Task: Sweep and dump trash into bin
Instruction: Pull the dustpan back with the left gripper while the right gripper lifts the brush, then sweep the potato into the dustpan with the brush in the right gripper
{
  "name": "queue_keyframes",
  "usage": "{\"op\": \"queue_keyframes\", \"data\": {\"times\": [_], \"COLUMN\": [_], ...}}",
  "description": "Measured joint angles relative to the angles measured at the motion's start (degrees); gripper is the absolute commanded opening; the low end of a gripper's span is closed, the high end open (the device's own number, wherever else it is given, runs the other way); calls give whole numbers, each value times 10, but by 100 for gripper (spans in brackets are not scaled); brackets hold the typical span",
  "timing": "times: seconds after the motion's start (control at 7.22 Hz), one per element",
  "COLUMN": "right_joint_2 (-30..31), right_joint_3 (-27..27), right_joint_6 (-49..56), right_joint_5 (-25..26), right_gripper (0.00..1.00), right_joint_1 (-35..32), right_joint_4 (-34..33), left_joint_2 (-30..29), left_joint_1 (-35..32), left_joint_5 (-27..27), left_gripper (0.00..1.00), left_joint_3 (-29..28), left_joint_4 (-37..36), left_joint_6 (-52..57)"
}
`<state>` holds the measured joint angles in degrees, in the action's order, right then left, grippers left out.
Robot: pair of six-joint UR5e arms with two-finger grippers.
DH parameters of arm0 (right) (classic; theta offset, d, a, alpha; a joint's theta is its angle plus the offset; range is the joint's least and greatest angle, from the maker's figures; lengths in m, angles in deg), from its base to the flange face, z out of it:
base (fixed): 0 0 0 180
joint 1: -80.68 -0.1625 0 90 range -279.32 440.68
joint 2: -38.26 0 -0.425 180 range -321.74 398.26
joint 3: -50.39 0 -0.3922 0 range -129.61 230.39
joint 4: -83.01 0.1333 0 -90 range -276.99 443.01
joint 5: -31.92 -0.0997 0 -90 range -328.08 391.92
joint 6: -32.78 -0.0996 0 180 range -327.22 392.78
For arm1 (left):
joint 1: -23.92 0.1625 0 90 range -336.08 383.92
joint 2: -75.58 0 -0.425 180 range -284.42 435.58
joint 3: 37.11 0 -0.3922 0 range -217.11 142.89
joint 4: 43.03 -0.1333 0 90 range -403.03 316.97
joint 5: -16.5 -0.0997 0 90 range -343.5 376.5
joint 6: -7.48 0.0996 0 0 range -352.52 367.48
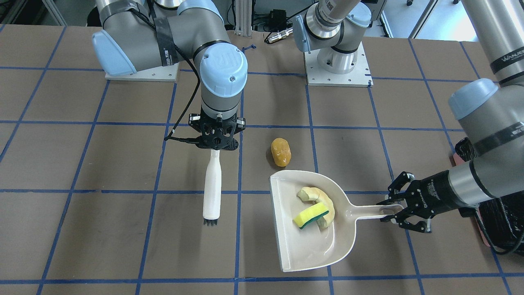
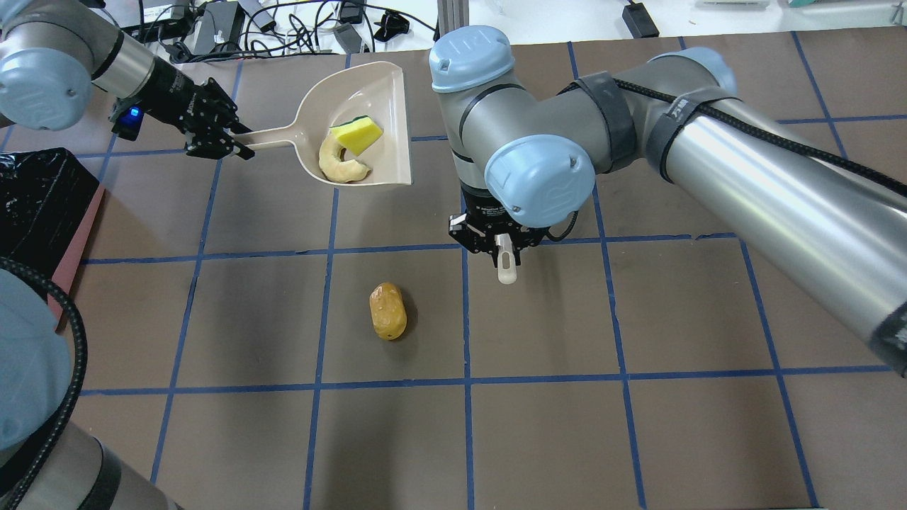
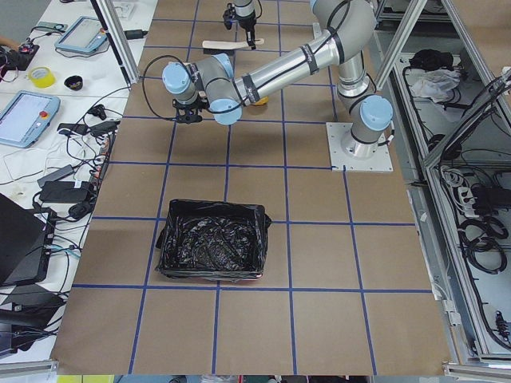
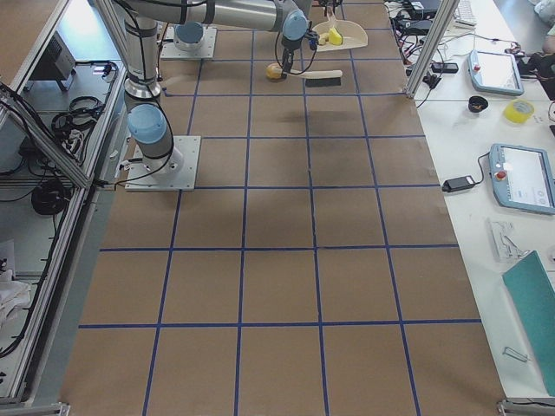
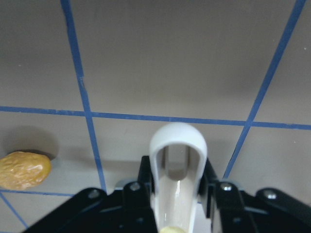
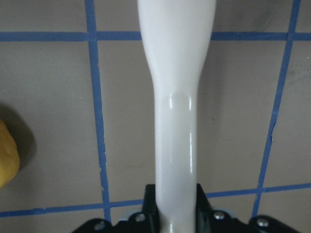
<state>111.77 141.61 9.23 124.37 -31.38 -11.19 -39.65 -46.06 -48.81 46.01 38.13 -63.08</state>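
My left gripper (image 1: 385, 209) (image 2: 237, 139) is shut on the handle of the beige dustpan (image 1: 311, 250) (image 2: 386, 92). Inside the pan lie two pieces of trash: the cream rind slice (image 1: 319, 196) (image 2: 339, 167) and the yellow-green sponge wedge (image 1: 311, 215) (image 2: 356, 134). The orange lump (image 1: 281, 152) (image 2: 388, 312) sits on the table just outside the pan's open edge. My right gripper (image 1: 217, 146) (image 2: 496, 242) is shut on the brush (image 1: 212, 192) (image 6: 177, 97), bristles pointing away from the robot. The black-lined bin (image 3: 211, 239) (image 2: 35, 191) stands by my left arm.
Blue tape lines grid the brown table. The two arm bases (image 1: 337, 61) stand at the robot's side. Cables and power bricks (image 2: 212, 28) lie past the far edge. A side bench holds tablets (image 3: 28, 116) and a tape roll (image 3: 41, 76).
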Motion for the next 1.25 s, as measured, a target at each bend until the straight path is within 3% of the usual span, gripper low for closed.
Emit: {"op": "queue_keyframes", "data": {"times": [0.28,0.83,1.25], "right_joint_2": [16,19,18], "right_joint_3": [2,33,67], "right_joint_6": [-33,-127,-192], "right_joint_5": [-25,-46,-91], "right_gripper": [7,5,4], "right_joint_1": [-25,-110,-117], "right_joint_4": [21,23,12], "left_joint_2": [36,113,157], "left_joint_1": [31,60,81], "left_joint_5": [-48,-141,-175], "left_gripper": [0,0,0], "left_joint_3": [36,172,256], "left_joint_4": [19,11,-48], "left_joint_6": [62,138,132]}}
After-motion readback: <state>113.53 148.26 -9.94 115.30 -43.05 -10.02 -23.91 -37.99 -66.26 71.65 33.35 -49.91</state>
